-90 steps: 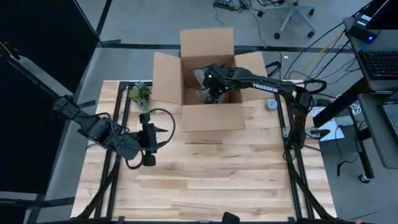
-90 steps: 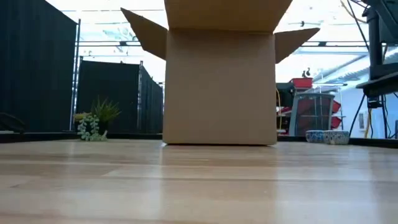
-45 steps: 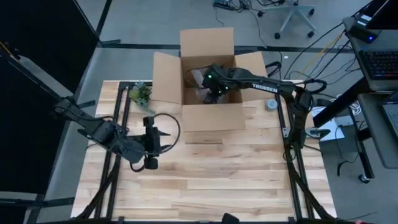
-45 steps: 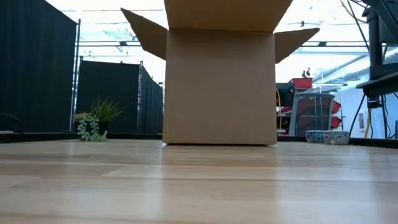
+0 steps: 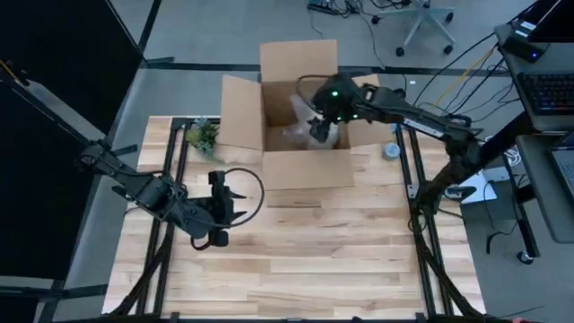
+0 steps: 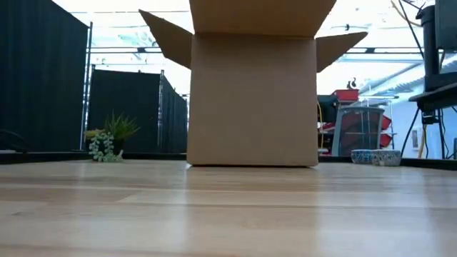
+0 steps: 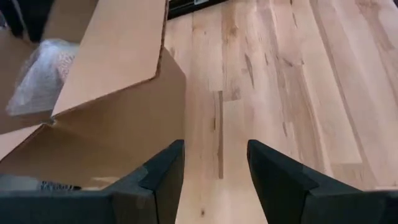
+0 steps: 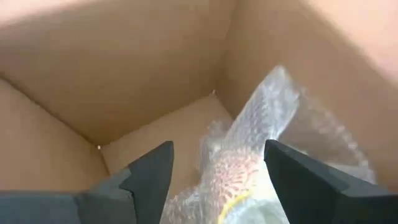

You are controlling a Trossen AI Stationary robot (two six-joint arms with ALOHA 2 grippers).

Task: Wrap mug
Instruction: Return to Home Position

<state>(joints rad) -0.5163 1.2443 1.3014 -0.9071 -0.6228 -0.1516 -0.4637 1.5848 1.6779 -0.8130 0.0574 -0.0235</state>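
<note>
An open cardboard box stands at the table's far middle. Inside it lies a bubble-wrap bundle, and the mug shows only as a speckled reddish shape through the wrap. My right gripper hangs open over the box's right part, pointing down. In the right wrist view its fingers stand on either side of the bundle, and I cannot tell whether they touch it. My left gripper is open over the bare table, left of the box's near left corner.
A small potted plant stands at the table's far left. A patterned bowl sits right of the box. The box's flaps stand open on all sides. The near half of the wooden table is bare.
My right gripper has risen from deep in the box and gone toward the table's right edge, leaving the bubble-wrap bundle in view on the box floor. My left gripper has moved a little toward the table's right and near edges.
</note>
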